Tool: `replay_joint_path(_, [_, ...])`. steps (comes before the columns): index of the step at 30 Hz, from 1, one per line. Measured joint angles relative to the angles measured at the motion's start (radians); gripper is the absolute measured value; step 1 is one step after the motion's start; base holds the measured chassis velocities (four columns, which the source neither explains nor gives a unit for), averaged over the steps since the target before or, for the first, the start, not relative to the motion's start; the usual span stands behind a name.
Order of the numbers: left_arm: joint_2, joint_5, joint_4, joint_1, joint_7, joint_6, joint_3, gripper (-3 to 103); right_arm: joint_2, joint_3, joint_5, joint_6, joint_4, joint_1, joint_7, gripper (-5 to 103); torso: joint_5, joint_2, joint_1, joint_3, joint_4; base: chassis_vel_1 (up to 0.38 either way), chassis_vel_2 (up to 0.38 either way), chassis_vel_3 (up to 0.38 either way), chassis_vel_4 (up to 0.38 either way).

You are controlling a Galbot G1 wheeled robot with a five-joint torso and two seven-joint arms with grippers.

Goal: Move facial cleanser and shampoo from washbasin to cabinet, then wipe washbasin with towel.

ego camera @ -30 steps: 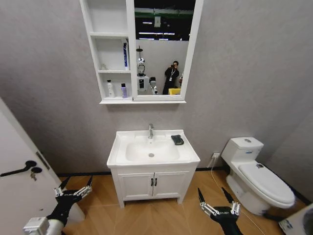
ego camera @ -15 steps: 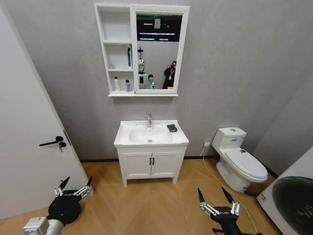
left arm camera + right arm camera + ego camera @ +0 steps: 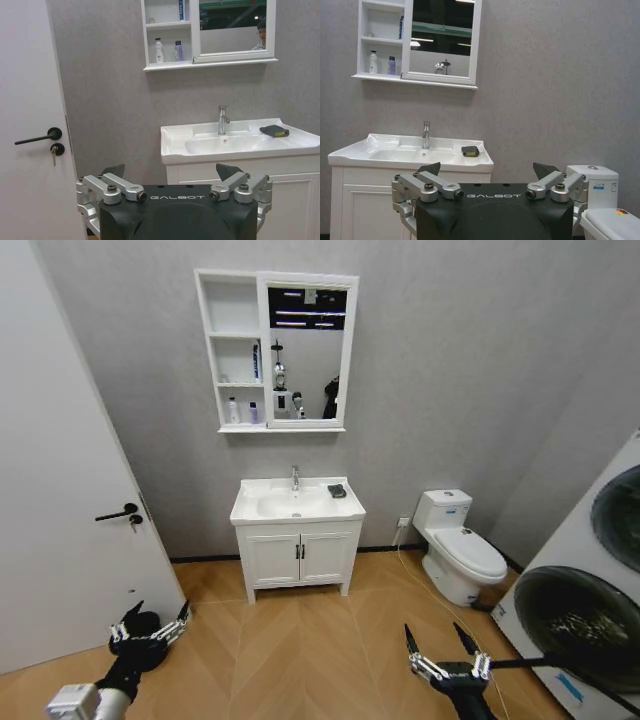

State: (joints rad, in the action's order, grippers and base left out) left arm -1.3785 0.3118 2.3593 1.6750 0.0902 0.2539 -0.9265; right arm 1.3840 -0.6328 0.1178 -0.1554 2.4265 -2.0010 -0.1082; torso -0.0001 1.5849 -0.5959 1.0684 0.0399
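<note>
Both hang low over herringbone wood floor (image 3: 300, 640): left gripper (image 3: 150, 623) and right gripper (image 3: 440, 642), pointed fingers splayed wide, holding nothing. Farther off, the glossy washbasin (image 3: 262, 516) carries the rumpled dark towel (image 3: 337, 491) at its right; above, the cabinet (image 3: 232, 350) shelves two small bottles (image 3: 241, 412).

The view has drawn back from the washbasin (image 3: 297, 504), revealing a washing machine (image 3: 585, 585).
</note>
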Motion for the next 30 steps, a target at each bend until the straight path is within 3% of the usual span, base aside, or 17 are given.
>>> replay_joint_path(30, [0.000,0.000,0.000,0.000,0.000,0.000,0.000,100,0.000,0.000,0.000,0.000,0.000,0.000,0.000,100,0.0001,0.001,0.001,0.000,0.0002,0.016,0.019,0.015,0.010])
